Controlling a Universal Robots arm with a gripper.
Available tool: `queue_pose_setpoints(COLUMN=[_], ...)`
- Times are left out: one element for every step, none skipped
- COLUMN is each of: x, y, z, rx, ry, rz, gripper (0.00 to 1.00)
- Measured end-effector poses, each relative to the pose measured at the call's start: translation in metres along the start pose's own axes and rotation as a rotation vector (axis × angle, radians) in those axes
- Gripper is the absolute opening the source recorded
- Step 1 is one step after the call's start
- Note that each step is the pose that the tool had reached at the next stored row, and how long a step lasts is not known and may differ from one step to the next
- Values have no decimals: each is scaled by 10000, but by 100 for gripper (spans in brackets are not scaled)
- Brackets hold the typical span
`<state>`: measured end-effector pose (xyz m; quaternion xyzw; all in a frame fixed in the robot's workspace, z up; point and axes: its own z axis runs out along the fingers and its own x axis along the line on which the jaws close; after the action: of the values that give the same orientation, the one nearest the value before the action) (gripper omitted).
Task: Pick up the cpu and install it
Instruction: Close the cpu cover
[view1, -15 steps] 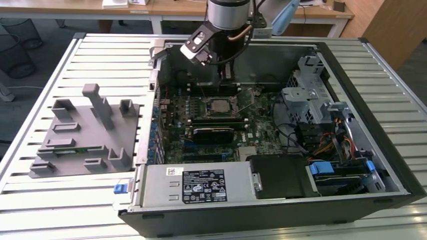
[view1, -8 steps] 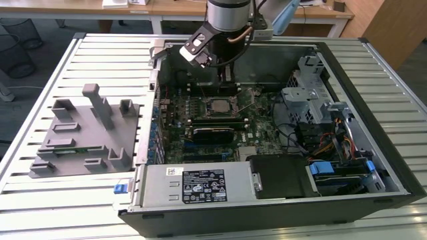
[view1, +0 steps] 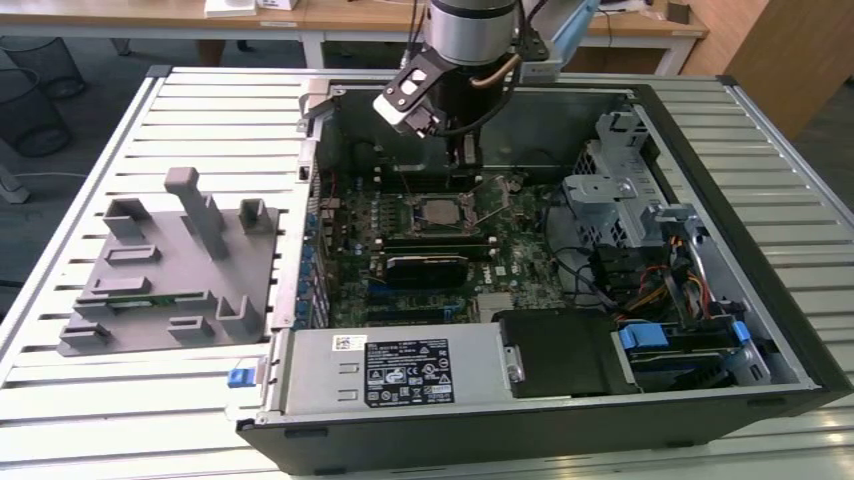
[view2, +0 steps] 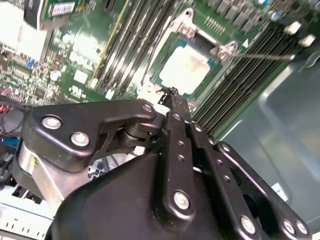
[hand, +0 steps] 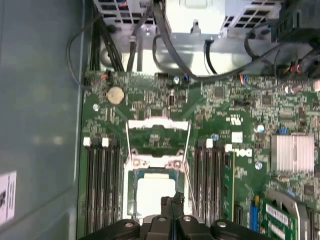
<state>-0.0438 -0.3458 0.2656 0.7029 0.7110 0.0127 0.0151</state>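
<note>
The gripper (view2: 173, 93), fingers pinched together on nothing, hangs just above the cpu (hand: 155, 192), which lies seated in its socket (hand: 129, 192) (hold-down frame (hand: 158, 122) standing open, so unlatched); placement looks done.

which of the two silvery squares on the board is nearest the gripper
The cpu, the smooth flat square lying in the open socket, right at the tip of the gripper. The other, a ribbed heatsink, sits farther off beyond the memory slots.
</note>
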Motion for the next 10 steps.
queue_pose_setpoints(x=[0,0,0,0,1,2,4,8,14,25], y=[21,41,60,80,101,120,140,161,180,196], z=[1,2,3,5,6,8,11,14,17,19], rx=[-1,0,0,0,2,5,11,18,24,29], ry=[0,1,0,1,0,0,0,0,0,-1], rz=[0,0,1,2,1,1,1,1,1,1], gripper=[11,11,11,11,11,11,11,11,11,11])
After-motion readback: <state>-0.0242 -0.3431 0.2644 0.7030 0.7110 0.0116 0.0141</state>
